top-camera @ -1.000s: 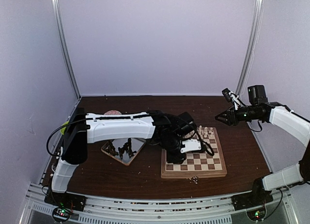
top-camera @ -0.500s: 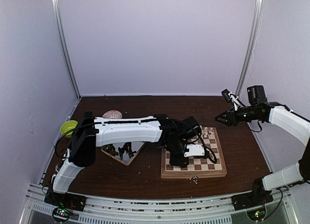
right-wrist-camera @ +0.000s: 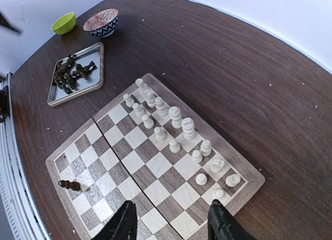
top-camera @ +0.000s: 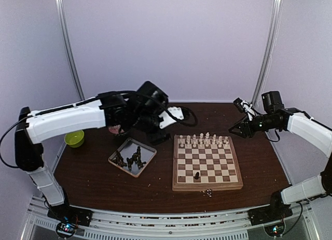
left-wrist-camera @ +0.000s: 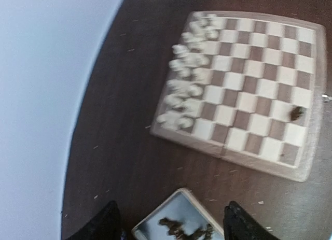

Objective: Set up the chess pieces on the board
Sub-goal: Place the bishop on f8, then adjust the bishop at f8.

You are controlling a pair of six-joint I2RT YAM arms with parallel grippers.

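Note:
The board (top-camera: 207, 187) lies right of centre, with cream chess pieces (top-camera: 202, 141) filling its two far rows. One dark piece (top-camera: 196, 174) stands alone on a near square. My left gripper (top-camera: 158, 136) hangs open and empty, off the board's far-left corner. In the left wrist view its fingers (left-wrist-camera: 106, 225) frame a corner of the tray (left-wrist-camera: 193, 196), with the board (left-wrist-camera: 228, 154) and the dark piece (left-wrist-camera: 296, 113) beyond. My right gripper (top-camera: 236, 129) hovers open and empty above the board's far-right corner, looking down on the cream pieces (right-wrist-camera: 171, 118) and the dark piece (right-wrist-camera: 69, 185).
A silver tray (top-camera: 150, 149) holding several dark pieces sits left of the board. A green bowl (top-camera: 74, 138) stands at the far left; a patterned bowl (right-wrist-camera: 101, 22) is beside it. A small metal clasp sits at the front edge of the board.
My left gripper opened, left the dark piece standing on a near square, and rose back and leftwards off the board. The right arm has hardly moved.

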